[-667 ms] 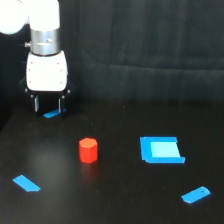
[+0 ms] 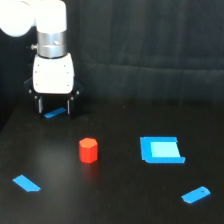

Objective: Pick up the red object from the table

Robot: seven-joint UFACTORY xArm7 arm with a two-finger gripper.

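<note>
Gripper (image 2: 54,111): hangs low over the far part of the table (image 2: 115,200), toward the exterior view's left. Two dark fingers (image 2: 39,106) point down with a clear gap between them; jaws stand apart, nothing held. White arm housing (image 2: 53,74) directly above.

Between and just behind the fingers: a small flat blue strip (image 2: 55,113) lying on the table. Cannot tell whether the fingers touch it or the surface.

Red object (image 2: 88,150): short hexagonal block, upright, resting on the table nearer the camera than the gripper and a little toward the exterior view's right of it. Apart from the gripper, untouched.

Farther out: blue square tile (image 2: 161,149) well to the right of the block; blue slip (image 2: 26,183) on the near left; blue rounded piece (image 2: 196,194) on the near right.

Step in hand, by my reading: approach, grasp not yet begun. Next move calls for bringing the open jaws over the block, centring it in the gap, descending, then closing across its flat sides.
</note>
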